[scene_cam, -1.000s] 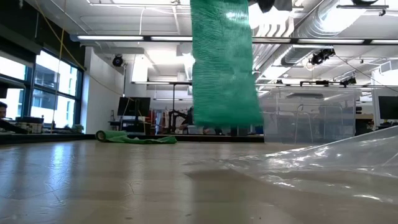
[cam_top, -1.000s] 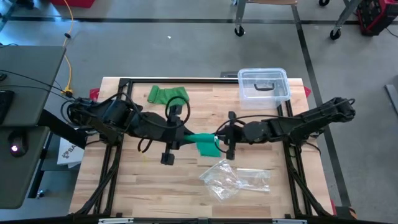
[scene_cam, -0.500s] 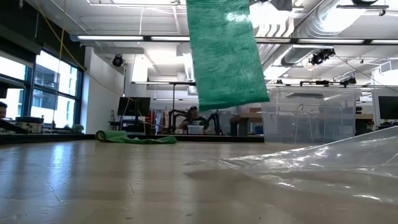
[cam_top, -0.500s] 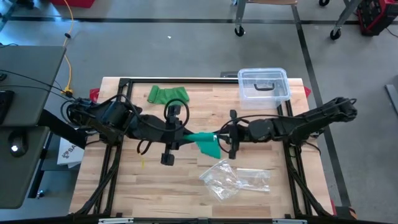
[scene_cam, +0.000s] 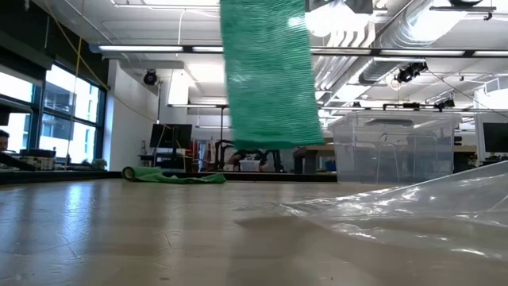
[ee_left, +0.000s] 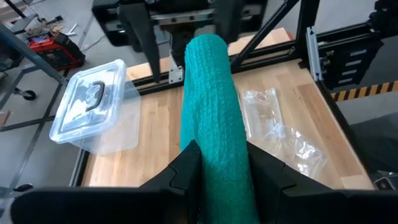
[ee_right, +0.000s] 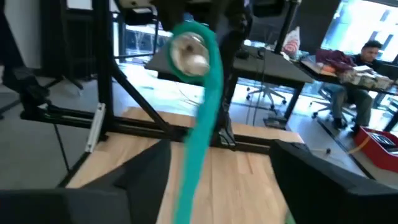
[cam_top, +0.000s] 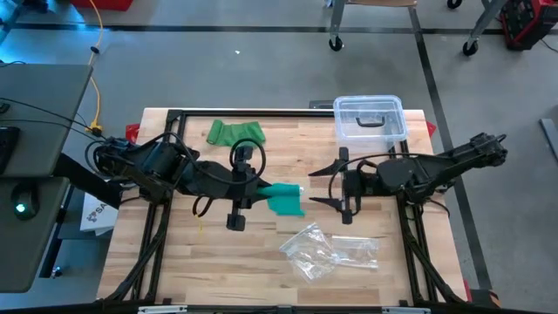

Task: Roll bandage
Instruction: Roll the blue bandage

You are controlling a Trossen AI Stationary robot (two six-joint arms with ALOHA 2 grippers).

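Right gripper (cam_top: 342, 179) has just let go near the tabletop's centre, fingers spread; left gripper (cam_top: 261, 189) alone pinches the hanging green bandage (cam_top: 285, 200), ready for regrasping.

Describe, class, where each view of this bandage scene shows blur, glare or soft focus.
Right wrist view: the green bandage and the dark fingers are blurred. Low view: the bandage hangs sharp against bright ceiling lights, and the plastic bag shows glare. Left wrist view: the fingers are soft and the clear box is sharp. High view: evenly lit.
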